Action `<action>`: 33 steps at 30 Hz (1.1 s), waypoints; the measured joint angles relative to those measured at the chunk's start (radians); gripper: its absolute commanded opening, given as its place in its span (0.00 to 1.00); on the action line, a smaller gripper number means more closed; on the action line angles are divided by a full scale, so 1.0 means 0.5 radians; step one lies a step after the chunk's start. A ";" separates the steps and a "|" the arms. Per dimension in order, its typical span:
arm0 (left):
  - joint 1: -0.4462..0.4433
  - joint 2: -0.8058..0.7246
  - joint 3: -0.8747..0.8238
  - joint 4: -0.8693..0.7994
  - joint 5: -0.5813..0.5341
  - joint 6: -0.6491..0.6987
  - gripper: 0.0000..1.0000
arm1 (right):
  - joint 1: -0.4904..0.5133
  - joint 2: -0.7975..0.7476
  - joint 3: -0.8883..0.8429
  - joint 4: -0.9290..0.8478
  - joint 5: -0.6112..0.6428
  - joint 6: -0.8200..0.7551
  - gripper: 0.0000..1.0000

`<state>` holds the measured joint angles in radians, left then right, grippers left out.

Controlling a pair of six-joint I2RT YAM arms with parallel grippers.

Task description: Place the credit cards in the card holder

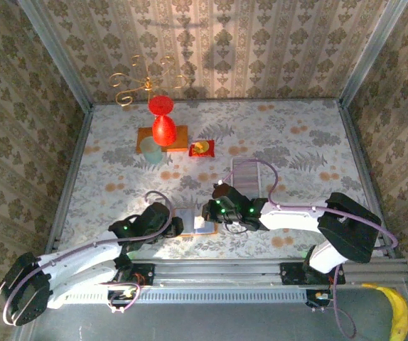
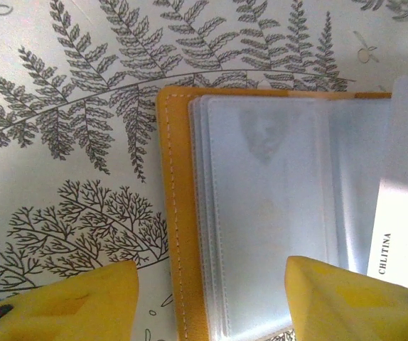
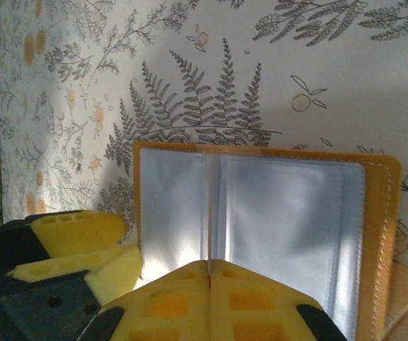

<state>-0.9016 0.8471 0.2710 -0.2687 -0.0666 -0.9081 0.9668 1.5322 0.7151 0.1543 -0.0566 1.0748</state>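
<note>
The card holder (image 1: 192, 219) lies open on the fern-print table near the front, orange with clear sleeves (image 3: 289, 213). My left gripper (image 2: 211, 288) is open, its yellow fingers (image 2: 65, 302) low on either side of the holder's orange left edge (image 2: 179, 213). My right gripper (image 3: 209, 268) is shut on a thin white credit card (image 3: 209, 206), seen edge-on and standing upright over the holder's middle fold. The same card (image 2: 403, 206) shows at the right of the left wrist view, with printed letters. In the top view both grippers (image 1: 178, 226) (image 1: 206, 213) meet at the holder.
A pale rectangular object (image 1: 247, 172) lies just behind the right arm. At the back left stand a red vase (image 1: 163, 121) on an orange mat (image 1: 179, 138), a small red snack packet and a gold wire ornament (image 1: 143, 82). A banana (image 1: 399, 309) lies off the table.
</note>
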 measured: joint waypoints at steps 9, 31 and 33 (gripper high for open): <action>0.000 0.102 0.015 0.045 0.029 0.001 0.51 | 0.002 0.108 0.001 0.080 0.001 0.023 0.00; 0.000 0.108 -0.002 0.051 0.003 -0.010 0.40 | 0.005 0.110 -0.007 0.175 0.038 0.072 0.00; 0.000 0.108 -0.005 0.053 0.001 -0.011 0.39 | 0.006 0.124 -0.008 0.189 0.038 0.075 0.00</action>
<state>-0.9016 0.9009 0.2687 -0.2420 -0.0662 -0.9134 0.9699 1.5944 0.7113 0.2489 -0.0376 1.1122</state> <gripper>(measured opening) 0.395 0.039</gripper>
